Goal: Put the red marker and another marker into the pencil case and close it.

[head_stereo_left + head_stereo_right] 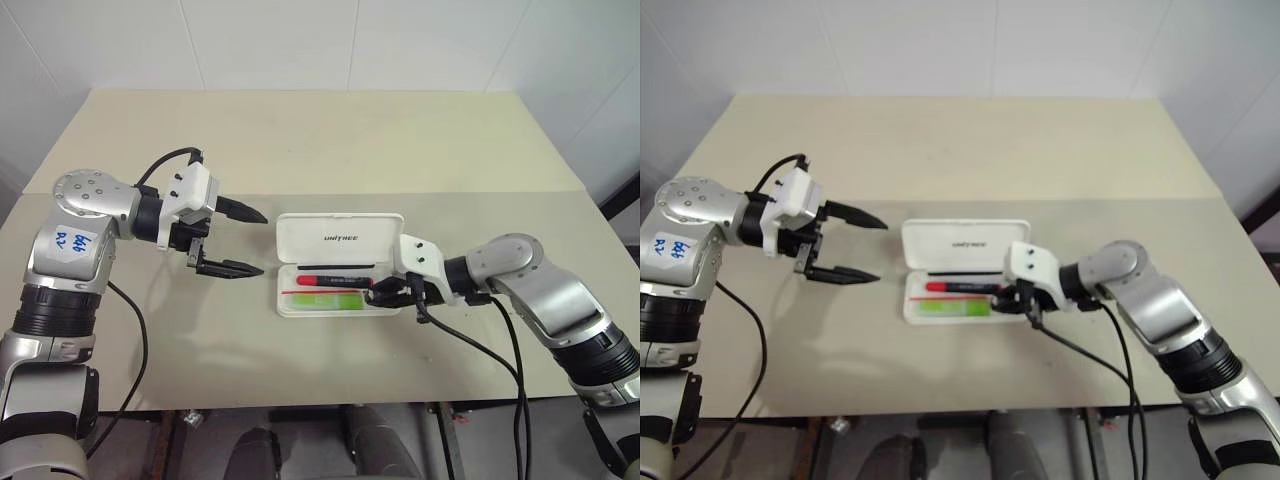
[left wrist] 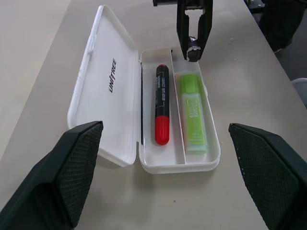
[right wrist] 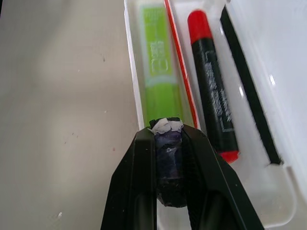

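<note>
White tiled walls back a beige surface [image 1: 400, 150], and the pencil case [image 1: 340, 240] lies open at its middle, lid folded back toward the far side with the lettering face up. Both markers are already in the tray: the red marker [image 1: 335, 281] in the farther compartment, the green marker [image 1: 325, 300] in the nearer one, a thin white divider between them. Each lies flat with its long axis running left to right, parallel to the case's long side; the red marker's red cap points left, its black barrel right.

The right hand [image 1: 385, 294] hangs at the right end of the tray, over the green marker's end, its fingers pinched narrow on a small dark purple-grey object [image 3: 169, 158] with a scrap of white at its tip. Whether it touches the marker I cannot tell. The left hand [image 1: 245, 240] hovers just left of the case, fingers spread wide and empty, pointing right toward it.

By my reading both markers are loaded, and once the right hand lets go of its small object, closing is what remains. That calls for the right hand to clear the tray first, then one hand to catch the lid's far edge and swing it forward and down over the tray until it seats.
</note>
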